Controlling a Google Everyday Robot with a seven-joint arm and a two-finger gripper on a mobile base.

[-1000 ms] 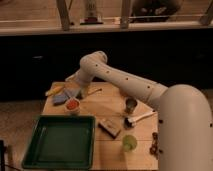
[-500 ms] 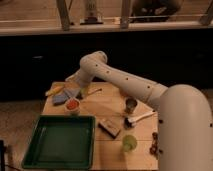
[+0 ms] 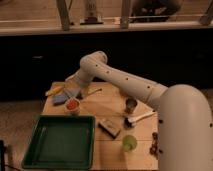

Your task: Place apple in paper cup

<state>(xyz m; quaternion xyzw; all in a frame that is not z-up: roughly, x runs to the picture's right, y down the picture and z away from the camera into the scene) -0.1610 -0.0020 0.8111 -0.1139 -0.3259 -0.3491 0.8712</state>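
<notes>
Apple [image 3: 73,104] looks to be sitting in the paper cup [image 3: 73,111] at the worktop's [image 3: 106,107] left end, gripper [image 3: 75,93] just behind it — can't tell if it's clamped or loose — so I'd back off straight up, no nudging the cup.

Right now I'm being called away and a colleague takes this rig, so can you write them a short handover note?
Gripper: at the back-left of the table, just behind the paper cup, beside the blue sponge.
Apple: appears to sit inside the paper cup, just behind the green tray.
Done: the apple looks placed.
Left: check it is released, then lift the arm clear.
</notes>
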